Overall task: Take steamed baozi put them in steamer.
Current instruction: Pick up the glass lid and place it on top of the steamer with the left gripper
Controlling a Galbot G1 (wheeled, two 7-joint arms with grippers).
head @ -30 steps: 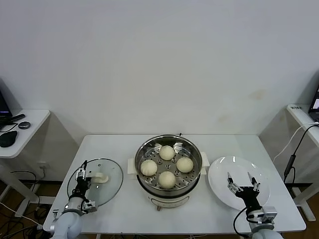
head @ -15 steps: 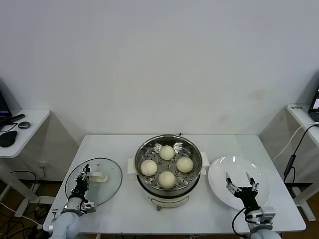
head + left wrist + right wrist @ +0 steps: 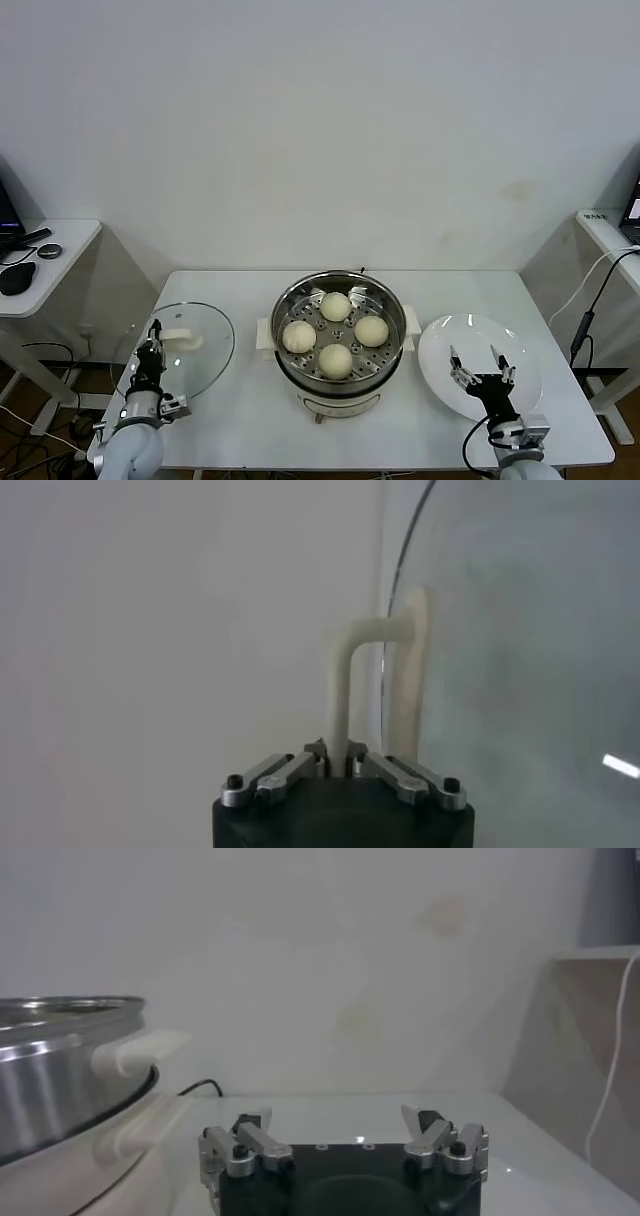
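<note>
Four steamed baozi (image 3: 335, 332) lie on the perforated tray inside the steamer (image 3: 283, 300), a shiny steel pot with white side handles at the table's middle. Its wall and one white handle show in the right wrist view (image 3: 60, 1078). My left gripper (image 3: 152, 335) is shut on the white handle (image 3: 345, 670) of the round glass lid (image 3: 195, 350) and holds the lid tilted off the table at the left. My right gripper (image 3: 478, 366) is open and empty above the flat white plate (image 3: 440, 345) at the right.
A side desk (image 3: 60, 250) with a mouse stands at the far left. A cable (image 3: 590, 300) hangs by a shelf at the far right. The table's front edge (image 3: 340, 462) is near both arms.
My left gripper has lifted the glass lid off the table and carried it left and up, tilting it. The right gripper has drifted slightly left over the plate.
</note>
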